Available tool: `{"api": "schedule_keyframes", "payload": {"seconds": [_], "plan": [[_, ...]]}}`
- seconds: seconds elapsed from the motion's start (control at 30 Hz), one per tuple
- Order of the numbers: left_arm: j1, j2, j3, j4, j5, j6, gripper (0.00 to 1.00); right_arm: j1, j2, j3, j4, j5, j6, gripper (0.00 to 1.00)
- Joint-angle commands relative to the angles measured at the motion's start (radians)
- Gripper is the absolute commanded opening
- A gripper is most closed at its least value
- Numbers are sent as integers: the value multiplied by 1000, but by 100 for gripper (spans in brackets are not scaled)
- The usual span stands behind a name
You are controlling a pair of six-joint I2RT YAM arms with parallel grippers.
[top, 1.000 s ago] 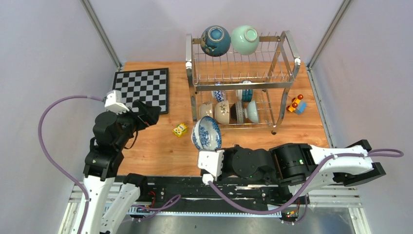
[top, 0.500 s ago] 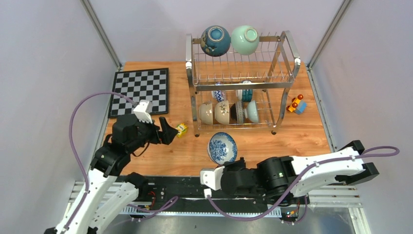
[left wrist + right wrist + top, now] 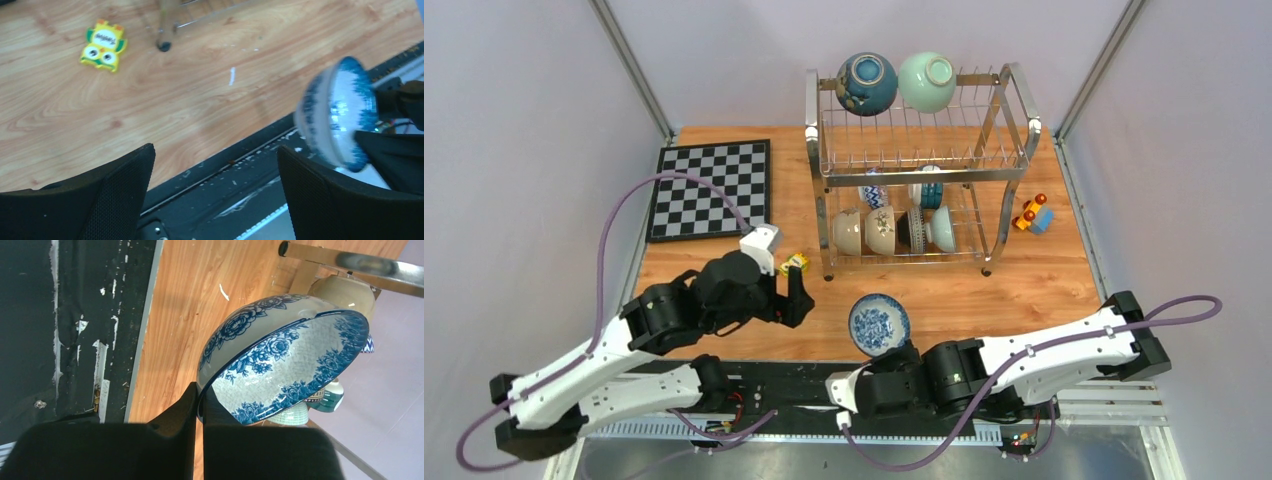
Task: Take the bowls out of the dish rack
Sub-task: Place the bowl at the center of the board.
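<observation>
My right gripper [image 3: 892, 352] is shut on the rim of a white bowl with a blue flower pattern [image 3: 879, 325], holding it tilted just above the table's near edge. In the right wrist view the two fingers pinch the bowl's [image 3: 280, 340] lower rim, with the gripper [image 3: 200, 399] below it. My left gripper [image 3: 799, 300] is open and empty, a little left of that bowl [image 3: 335, 115]; its fingers [image 3: 125, 185] stand wide apart. The dish rack [image 3: 1014, 100] stands at the back. A dark blue bowl [image 3: 867, 82] and a mint green bowl [image 3: 927, 80] sit on top, with several bowls [image 3: 889, 228] on the lower tier.
A chessboard [image 3: 712, 187] lies at the back left. A small yellow block [image 3: 795, 264] [image 3: 103, 45] sits by the rack's front left foot [image 3: 163, 46]. A toy car [image 3: 1033, 215] is right of the rack. A black rail [image 3: 240, 170] runs along the table's near edge.
My right gripper has drawn back toward the near edge with the patterned bowl. My left arm has swung from beside the chessboard to the right, close to that bowl.
</observation>
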Motion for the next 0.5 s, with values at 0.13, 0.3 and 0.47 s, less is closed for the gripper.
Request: {"api": "schedule_keyframes", "payload": {"seconds": [0.13, 0.3, 0.47], "plan": [[-277, 197, 138, -13, -173, -149, 93, 56, 23, 5, -11, -27, -38, 0], [-324, 237, 138, 4, -162, -172, 93, 73, 42, 8, -10, -35, -40, 0], [-347, 304, 160, -42, -152, -177, 87, 83, 57, 19, -11, -19, -49, 0]]}}
